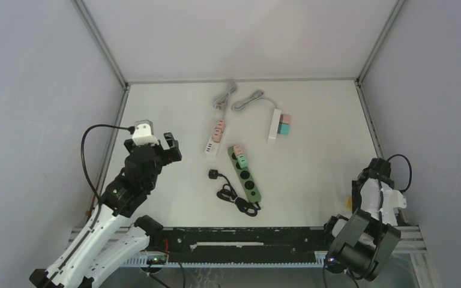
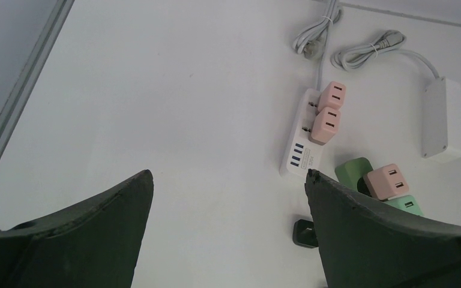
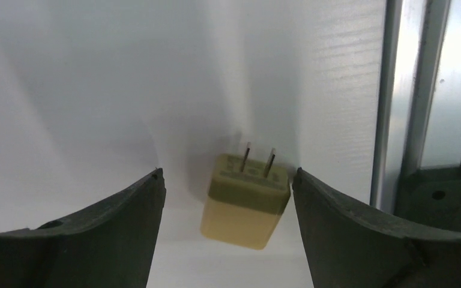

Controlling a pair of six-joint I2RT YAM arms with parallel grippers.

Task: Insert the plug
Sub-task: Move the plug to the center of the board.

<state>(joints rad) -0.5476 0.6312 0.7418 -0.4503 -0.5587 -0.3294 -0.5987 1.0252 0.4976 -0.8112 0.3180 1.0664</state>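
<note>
Yellow plug (image 3: pixel 246 201) between spread right gripper (image 3: pixel 228 171)

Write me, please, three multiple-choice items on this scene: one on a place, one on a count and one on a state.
1. Where does the yellow plug lie?
A. Between the fingers of the right gripper
B. At the far left corner
C. In mid-air

2. How many power strips lie on the table?
A. One
B. Three
C. Five

3. How is the left gripper?
A. Shut on a cable
B. Shut on a black plug
C. Open and empty

Answers:
1 A: the right wrist view shows it on the table between the open fingers.
2 B: the top view shows two white and one green.
3 C: its fingers stand wide apart with only table between them.
</note>
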